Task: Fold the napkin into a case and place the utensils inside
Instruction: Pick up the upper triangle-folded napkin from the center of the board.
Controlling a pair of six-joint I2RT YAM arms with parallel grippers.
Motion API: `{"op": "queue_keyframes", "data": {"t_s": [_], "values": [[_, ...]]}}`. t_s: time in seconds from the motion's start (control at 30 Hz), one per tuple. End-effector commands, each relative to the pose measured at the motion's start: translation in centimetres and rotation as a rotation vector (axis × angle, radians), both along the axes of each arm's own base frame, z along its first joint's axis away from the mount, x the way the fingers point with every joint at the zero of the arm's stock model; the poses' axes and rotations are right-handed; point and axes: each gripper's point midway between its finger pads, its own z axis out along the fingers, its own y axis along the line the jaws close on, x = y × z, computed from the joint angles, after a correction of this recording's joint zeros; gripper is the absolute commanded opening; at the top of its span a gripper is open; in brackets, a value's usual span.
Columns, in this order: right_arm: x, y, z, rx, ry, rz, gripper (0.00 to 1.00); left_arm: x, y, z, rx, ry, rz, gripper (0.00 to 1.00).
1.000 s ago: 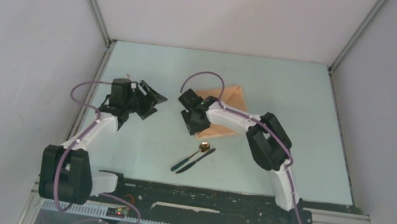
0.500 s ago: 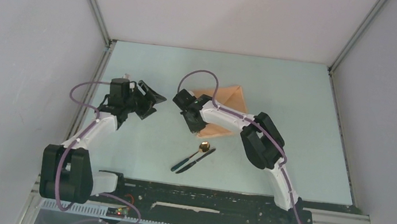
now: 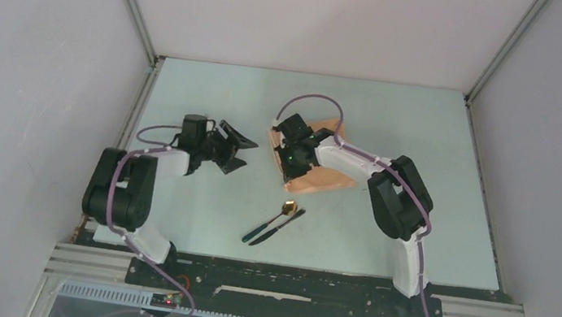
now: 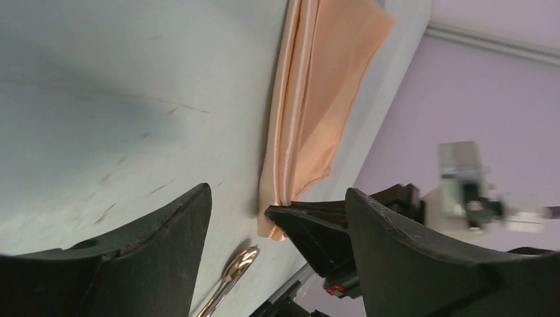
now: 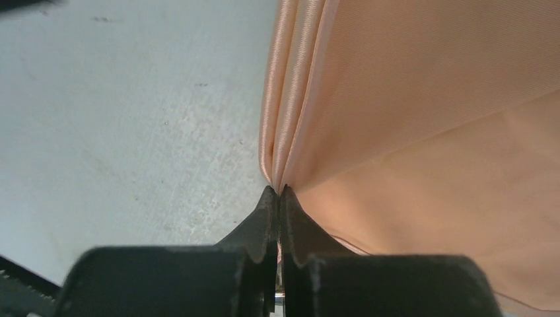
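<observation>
The peach-tan napkin point(image 3: 323, 177) lies folded on the table, layered along its left edge point(image 5: 280, 99). My right gripper point(image 3: 288, 168) is shut on that folded edge near its front corner; in the right wrist view its fingertips point(image 5: 269, 198) pinch the cloth layers. My left gripper point(image 3: 247, 154) hovers open just left of the napkin, empty, facing it point(image 4: 323, 86). The utensils lie in front of the napkin: a spoon with a gold bowl point(image 3: 288, 207) and dark handle, and a slim dark knife point(image 3: 284, 223) beside it. The spoon point(image 4: 239, 262) also shows in the left wrist view.
Grey side walls and metal frame rails point(image 3: 130, 3) close in the light table point(image 3: 427, 145) on both sides. A black base rail point(image 3: 278, 281) runs along the near edge.
My right gripper has closed on the napkin's folded edge and shifted right and back with it. The left arm has come down and its open gripper has moved right, toward the napkin.
</observation>
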Motion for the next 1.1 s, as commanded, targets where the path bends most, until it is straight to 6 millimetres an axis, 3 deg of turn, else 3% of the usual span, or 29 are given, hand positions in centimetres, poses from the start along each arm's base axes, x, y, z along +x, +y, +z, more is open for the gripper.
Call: {"op": "queue_keyframes", "data": {"t_s": [0.0,0.13,0.27,0.43,0.8,1.07], "values": [[1.3,0.9,4.6,0.182,-0.033,0.04,0.0,3.7,-4.6,3.1,-0.091,-0.126,-0.05,0.79],[1.6,0.0,5.5,0.211,-0.029,0.028,0.0,6.0,-4.6,0.8,0.037,-0.091,0.002,0.79],[1.9,-0.6,5.9,0.231,-0.026,0.019,0.0,7.9,-5.3,-0.5,0.06,-0.059,-0.023,0.77],[2.1,-0.6,6.0,0.246,-0.029,0.021,0.0,8.2,-5.5,-2.8,0.096,0.02,-0.013,0.69],[2.2,-0.4,6.8,0.262,-0.043,0.025,0.0,10.3,-6.4,-4.9,0.125,0.026,-0.017,0.67],[2.3,-0.3,6.8,0.259,-0.04,0.023,0.0,11.7,-6.5,-6.0,0.172,0.036,0.008,0.51]]}}
